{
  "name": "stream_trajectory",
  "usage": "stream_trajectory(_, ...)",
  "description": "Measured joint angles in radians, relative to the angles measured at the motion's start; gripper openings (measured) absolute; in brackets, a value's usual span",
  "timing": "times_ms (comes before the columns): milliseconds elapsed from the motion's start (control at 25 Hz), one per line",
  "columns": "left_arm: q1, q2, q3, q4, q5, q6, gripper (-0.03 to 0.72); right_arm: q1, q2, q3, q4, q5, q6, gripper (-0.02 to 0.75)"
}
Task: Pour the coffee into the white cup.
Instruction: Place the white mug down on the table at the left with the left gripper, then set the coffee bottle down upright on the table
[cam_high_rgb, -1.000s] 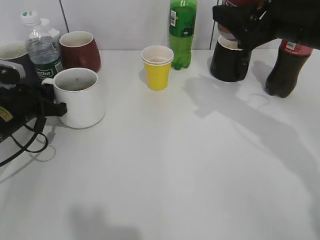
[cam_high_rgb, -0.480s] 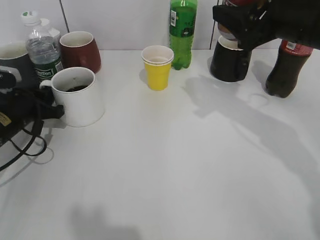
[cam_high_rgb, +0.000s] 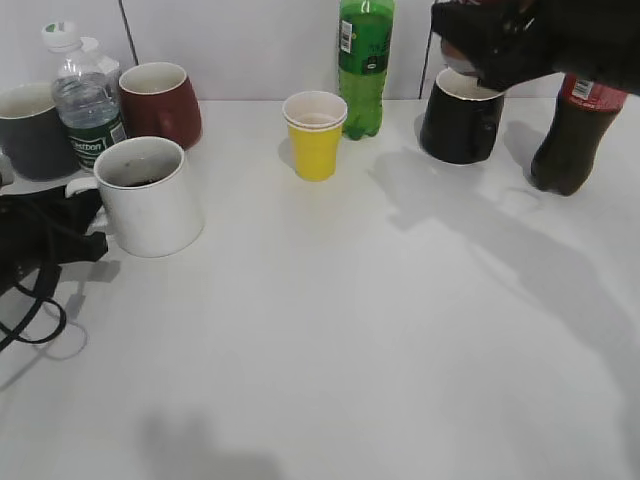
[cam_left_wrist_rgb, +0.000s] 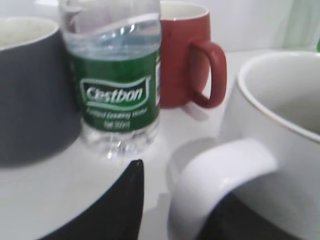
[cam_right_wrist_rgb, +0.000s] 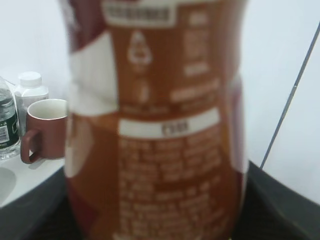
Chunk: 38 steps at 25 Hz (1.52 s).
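The white cup (cam_high_rgb: 150, 200) stands at the left of the table, handle toward the left, with a little dark liquid inside. It also fills the right of the left wrist view (cam_left_wrist_rgb: 270, 130). My left gripper (cam_high_rgb: 85, 235) is open, low on the table just left of the cup; its fingers lie on either side of the handle (cam_left_wrist_rgb: 215, 185). My right gripper (cam_high_rgb: 490, 45) is shut on the coffee bottle (cam_right_wrist_rgb: 155, 125) and holds it high at the back right, above a black mug. In the exterior view the arm hides most of the bottle.
A black mug (cam_high_rgb: 460, 120), a cola bottle (cam_high_rgb: 572, 135), a green soda bottle (cam_high_rgb: 365, 65) and a yellow paper cup (cam_high_rgb: 315, 135) stand along the back. A red mug (cam_high_rgb: 160, 100), a water bottle (cam_high_rgb: 88, 105) and a dark grey mug (cam_high_rgb: 35, 130) crowd behind the white cup.
My left gripper has let go of the white cup's handle and drawn back to the left. The cup has shifted slightly left. The right arm with the bottle has stayed at about the same height.
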Motion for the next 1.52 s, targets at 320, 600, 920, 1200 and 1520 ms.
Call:
stream_trajectory(320, 0.000, -0.053, 0.022, 0.040, 0.030, -0.012, 0.286, 0.000, 0.000, 0.000, 0.080, 0.008, 0.000, 0.535)
stream_trajectory(600, -0.001, -0.081, 0.067, 0.062, 0.056, -0.016, 0.313, 0.000, 0.000, 0.000, 0.085, 0.068, 0.000, 0.535)
stream_trajectory(920, -0.001, -0.205, 0.090, 0.070, 0.174, -0.016, 0.314, 0.000, 0.058, 0.005, 0.093, 0.115, 0.000, 0.535)
stream_trajectory(1200, -0.002, -0.391, 0.111, 0.158, 0.280, -0.077, 0.314, 0.000, 0.176, 0.078, 0.164, 0.054, -0.002, 0.535)
stream_trajectory(1520, -0.002, -0.528, 0.111, 0.257, 0.303, -0.149, 0.314, 0.000, 0.364, 0.128, 0.236, -0.052, -0.131, 0.535)
